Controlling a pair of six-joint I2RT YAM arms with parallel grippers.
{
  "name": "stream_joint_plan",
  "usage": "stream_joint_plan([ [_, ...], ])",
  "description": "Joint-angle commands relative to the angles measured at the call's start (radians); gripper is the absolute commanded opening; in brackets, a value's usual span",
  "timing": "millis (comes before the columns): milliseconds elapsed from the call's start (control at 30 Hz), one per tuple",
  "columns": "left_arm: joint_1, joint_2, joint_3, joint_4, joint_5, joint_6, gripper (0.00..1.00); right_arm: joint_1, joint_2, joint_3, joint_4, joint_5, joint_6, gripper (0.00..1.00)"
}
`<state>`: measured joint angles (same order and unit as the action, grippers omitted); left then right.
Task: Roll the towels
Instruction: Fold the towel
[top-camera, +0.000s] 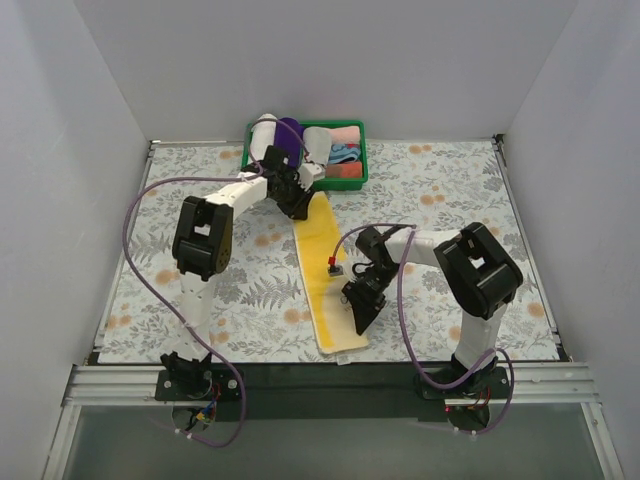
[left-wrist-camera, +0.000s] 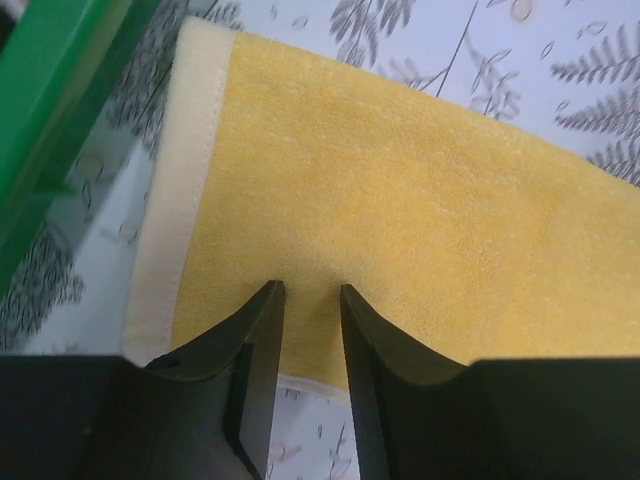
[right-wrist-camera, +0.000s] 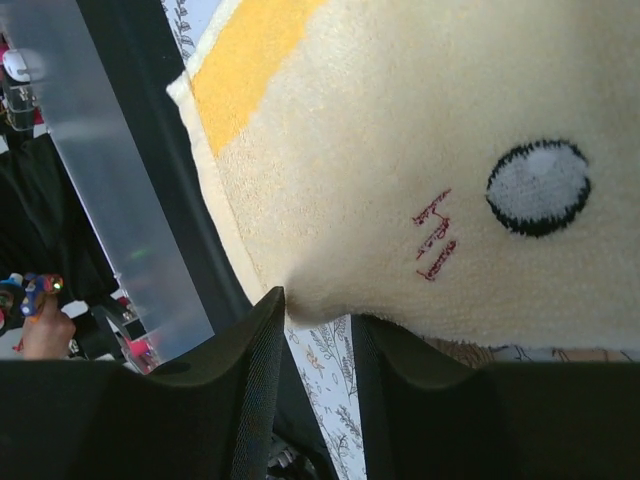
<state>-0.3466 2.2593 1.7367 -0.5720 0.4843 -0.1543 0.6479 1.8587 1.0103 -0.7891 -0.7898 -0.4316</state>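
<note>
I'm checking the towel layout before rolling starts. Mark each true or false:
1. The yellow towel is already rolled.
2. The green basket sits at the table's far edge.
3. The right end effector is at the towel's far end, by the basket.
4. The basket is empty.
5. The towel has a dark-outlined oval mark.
1. False. The yellow towel lies stretched out as a long strip.
2. True. The green basket is at the far edge.
3. False. The right end effector is near the towel's near end; the left end effector is by the basket.
4. False. It holds a purple roll and a pink cloth, among others.
5. True. The oval mark shows in the right wrist view.
</note>
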Motion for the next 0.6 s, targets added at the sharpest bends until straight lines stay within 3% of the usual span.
stream_joint_plan([
  [0,-0.025,0.057,0.085,-0.052,0.118,-0.022,0.28,0.018,0.004,0.008,-0.012,-0.049,-0.036,0.35],
  [167,-0.016,-0.039,0.101,-0.069,0.114,-0.011,0.4,0.015,-0.055,0.031,-0.05,-0.074,-0.056,0.38],
  [267,0.017,-0.208,-0.014,-0.019,0.148,-0.024,0.44,-0.014,-0.14,0.039,-0.056,-0.091,-0.056,0.37],
  [433,0.011,-0.569,-0.253,0.014,0.139,0.041,0.46,-0.171,-0.28,0.019,-0.052,-0.132,-0.036,0.37],
  [567,-0.133,-0.777,-0.48,-0.057,0.027,0.149,0.48,-0.296,-0.338,0.025,-0.07,-0.129,-0.012,0.4],
])
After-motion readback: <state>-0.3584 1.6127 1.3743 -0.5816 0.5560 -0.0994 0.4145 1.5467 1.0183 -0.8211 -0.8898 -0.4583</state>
